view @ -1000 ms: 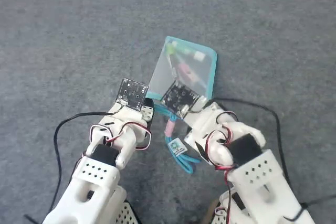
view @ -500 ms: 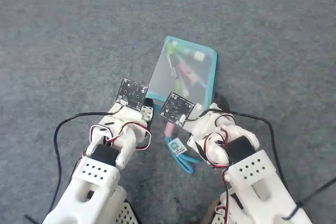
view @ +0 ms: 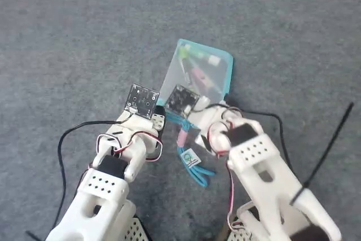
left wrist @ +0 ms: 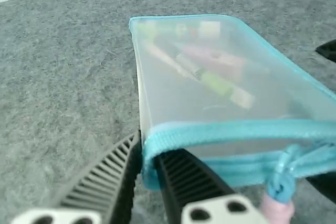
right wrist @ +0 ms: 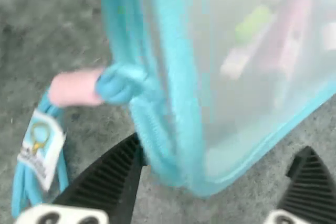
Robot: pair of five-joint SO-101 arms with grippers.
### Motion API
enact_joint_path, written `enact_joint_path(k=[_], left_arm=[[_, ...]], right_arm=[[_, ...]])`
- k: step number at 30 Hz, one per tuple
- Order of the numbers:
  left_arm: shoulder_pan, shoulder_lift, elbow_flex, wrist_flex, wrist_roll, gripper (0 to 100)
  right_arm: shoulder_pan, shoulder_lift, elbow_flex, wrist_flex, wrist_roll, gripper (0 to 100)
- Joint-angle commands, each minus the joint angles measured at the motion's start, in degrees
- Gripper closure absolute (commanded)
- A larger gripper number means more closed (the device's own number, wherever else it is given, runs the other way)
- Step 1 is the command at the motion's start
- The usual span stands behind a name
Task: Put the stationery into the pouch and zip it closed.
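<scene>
Shifting since a second ago, the right arm [view: 254, 156] is bringing its wrist closer to the pouch [view: 206, 69] and nearer to the left arm [view: 121, 153], while the left arm and the pouch are keeping their places.

The pouch is lying flat on the grey table [view: 67, 55], near the middle, with its zipped end facing the two arms. It is translucent with teal edging, and the stationery [left wrist: 210, 72] is showing through its side as green and pink pieces lying inside.

The left end effector [left wrist: 148, 153] is pinching one near corner of the pouch, its two ribbed fingers [left wrist: 113, 174] pressing together on the teal zip edge.

The right end effector [right wrist: 220, 150] is standing wide apart, straddling the other near corner of the pouch without closing on it; one finger is sitting just beside the zip edge and the other is waiting well clear on the far side.

A pink tab [right wrist: 73, 88] is hanging off the zip at that end, and a teal cord [view: 197, 174] with a small tag [right wrist: 39, 145] is trailing from it across the table between the arms.
</scene>
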Motion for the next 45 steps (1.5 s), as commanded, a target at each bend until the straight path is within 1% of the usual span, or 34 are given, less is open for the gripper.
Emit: enact_joint_path(k=[1,5,7,9,12,16,18,20,22,25,28,31,34,36,38,40,45], left_arm=[[-0.6,-0.1,-3.0,-0.3,0.4,99],[-0.6,-0.1,-3.0,-0.3,0.4,99],[-0.6,-0.4,-3.0,-0.3,0.4,99],[-0.6,-0.4,-3.0,-0.3,0.4,98],[-0.6,-0.5,-3.1,-0.3,0.4,97],[-0.7,-0.5,-3.2,-0.3,0.4,87],[-0.7,-1.6,-3.2,0.0,0.4,84],[-0.7,-4.9,-3.3,3.5,0.4,84],[-0.6,-10.7,-3.7,9.1,0.4,84],[-0.2,-22.4,-3.6,18.4,0.4,84],[-0.1,-33.7,-1.7,23.2,0.0,84],[0.9,-40.4,3.5,21.5,-2.5,84],[3.5,-40.8,4.9,20.7,-2.8,84],[5.2,-39.3,4.7,20.5,-2.9,84],[6.5,-37.2,4.5,20.2,-2.9,81],[7.7,-34.5,4.4,18.7,-2.9,79],[9.0,-26.5,4.3,13.8,-4.0,79]], right_arm=[[0.6,2.9,-7.9,-1.4,-3.3,79.4],[0.7,6.5,-11.1,-1.4,-6.2,99.4],[0.9,7.4,-11.5,-1.5,-6.6,98.0],[2.2,8.0,-12.4,-1.5,-7.5,99.6],[5.8,8.3,-14.9,-1.4,-12.4,99.3],[10.1,8.4,-18.4,-0.6,-16.8,99.3],[10.7,8.4,-19.6,0.5,-18.0,99.3],[10.8,8.4,-20.0,1.1,-18.6,99.3],[10.8,8.4,-20.0,1.2,-18.8,99.3],[10.8,8.4,-20.0,1.2,-20.5,99.3],[10.5,8.2,-20.2,1.2,-22.9,99.3],[10.3,7.7,-21.4,2.6,-23.2,99.3],[10.2,7.7,-24.1,7.7,-23.3,99.3],[8.7,7.6,-25.6,10.5,-23.4,99.3],[6.5,7.6,-25.8,11.5,-23.4,99.3],[4.0,7.6,-25.6,11.9,-23.4,99.3],[1.0,7.6,-25.1,13.4,-23.4,99.3]])
